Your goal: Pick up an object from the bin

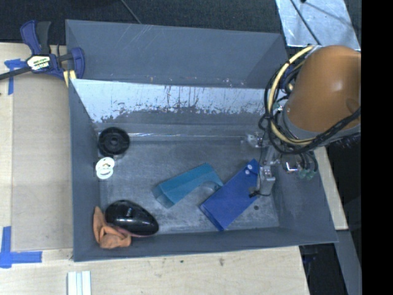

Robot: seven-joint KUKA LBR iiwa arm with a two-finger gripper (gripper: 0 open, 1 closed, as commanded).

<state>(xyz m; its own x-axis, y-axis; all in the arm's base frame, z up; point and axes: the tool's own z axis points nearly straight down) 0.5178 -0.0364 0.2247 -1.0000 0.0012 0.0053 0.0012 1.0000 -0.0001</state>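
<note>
The grey metal bin (184,60) holds six loose items on its floor. The arm enters over the bin's right edge, with an orange cover (322,91) and looped cables on its wrist.

Pincer (266,188): low in the bin, near the right wall and about midway between the far and near walls. It stands at the upper right end of a dark blue flat rectangular piece (230,200). Its tip overlaps that end. Whether it is touching the piece cannot be told. Whether the pincer is open or closed also cannot be told from where I stand, and nothing can be confirmed in its hold.

Dark blue piece: lies flat and slantwise, running from the pincer down toward the near wall, right of centre.

Light blue block (184,183): lies just to the left of the dark blue piece, near the middle of the floor. It is also slanted, and its right end is close against the dark blue piece.

Left side of the bin:
- A black round disc (113,141) lies toward the far left corner.
- A small white round item (105,168) lies just below it, close to the left wall.
- A black oval object (131,218) sits in the near left corner.
- The oval object rests partly on a crumpled orange cloth (107,235) that lies against the left wall.

All four of these items lie well apart from the pincer.
</note>
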